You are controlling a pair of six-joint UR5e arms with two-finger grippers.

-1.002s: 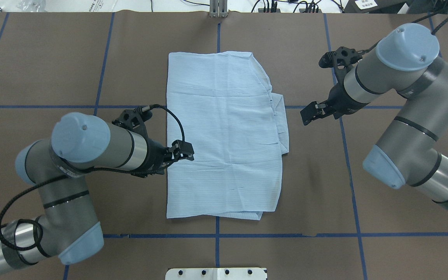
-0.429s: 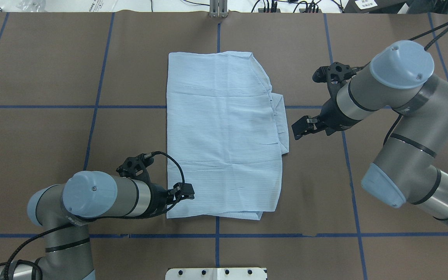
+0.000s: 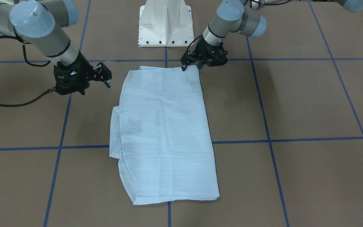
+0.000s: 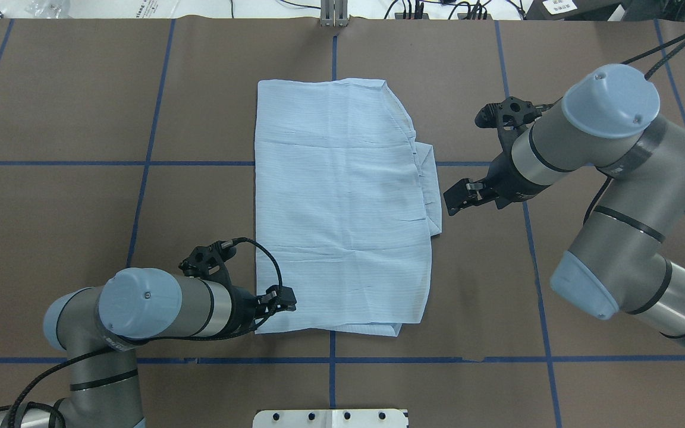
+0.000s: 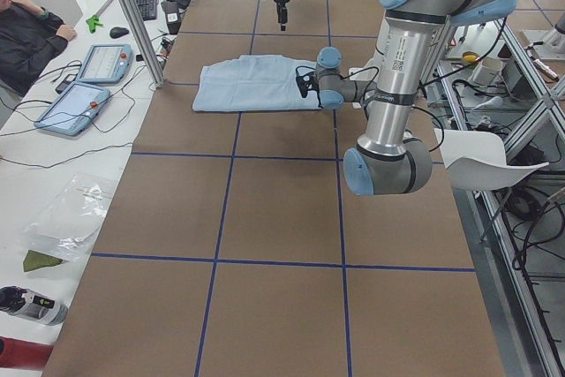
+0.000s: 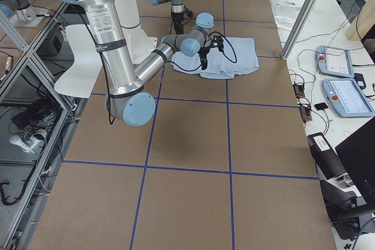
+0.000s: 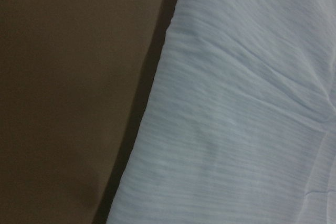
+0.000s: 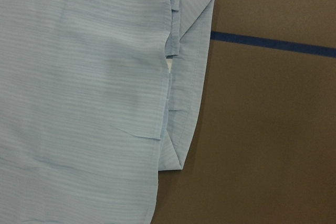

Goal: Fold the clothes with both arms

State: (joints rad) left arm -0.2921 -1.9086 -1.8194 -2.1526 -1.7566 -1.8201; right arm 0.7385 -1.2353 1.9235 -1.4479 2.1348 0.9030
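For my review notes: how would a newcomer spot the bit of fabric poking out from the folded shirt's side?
On the brown, blue-gridded table, the light-blue shirt lies folded into a long rectangle. Midway along its edge nearest the right gripper, a narrow flap juts out, whereas the opposite edge runs straight.

Table [image 4: 51,238] topped with brown sheeting, marked by blue tape lines [image 4: 146,163] into large grid. Shirt [image 4: 342,208] lay flat near middle, folded into long rectangle, long side running away from robot, across one cross-line and over centre line. Fabric pale blue, finely striped, few shallow creases. Tucked-under layer [image 4: 431,184] stuck out along shirt's right edge; thin sliver showed at near edge. White base plate [image 3: 165,25] stood at robot-side edge, apart from shirt.
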